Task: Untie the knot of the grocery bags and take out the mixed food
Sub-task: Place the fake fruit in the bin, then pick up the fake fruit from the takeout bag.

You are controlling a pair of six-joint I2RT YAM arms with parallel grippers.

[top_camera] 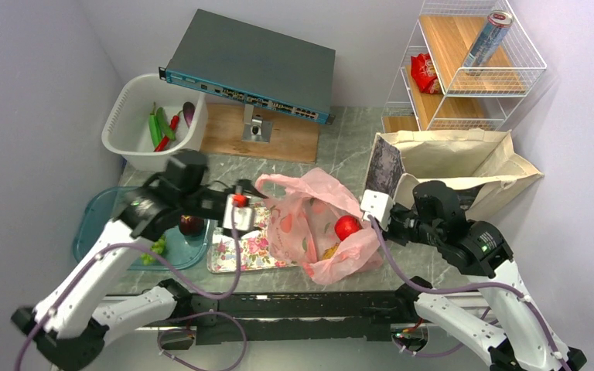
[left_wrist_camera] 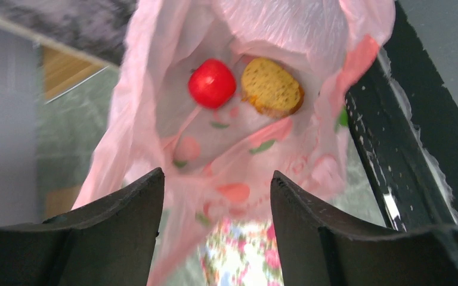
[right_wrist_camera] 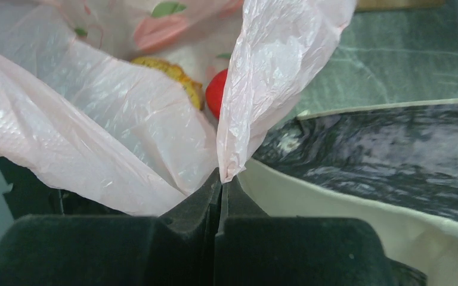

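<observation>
- The pink bag (top_camera: 309,197) lies on the tabletop (top_camera: 348,151) between the two arms. Its long axis runs left to right, its mouth gapes, and no tied lump shows at its top.
- The left claw (left_wrist_camera: 216,174) is spread and holds nothing. It points straight into the bag's mouth, with loose pink film sagging just beyond its fingers (left_wrist_camera: 125,220).
- The red apple (left_wrist_camera: 212,83) and the bread slice (left_wrist_camera: 272,86) sit side by side deep in the bag, dead ahead of the left claw. The apple is on the left of that view and the bread touches it or nearly does.
- The right claw (right_wrist_camera: 222,179) is pressed together on a fold of the bag's rim at the end nearest the beige tote (top_camera: 464,158), and holds that side up.
- From above, the apple lies closer to the right claw than to the left, but the right claw is busy with the film.
- My judgement: the reach belongs to the left claw, going forward along the bag's length. The apple is the easier first target, and the sagging film could get caught on the way in.
</observation>
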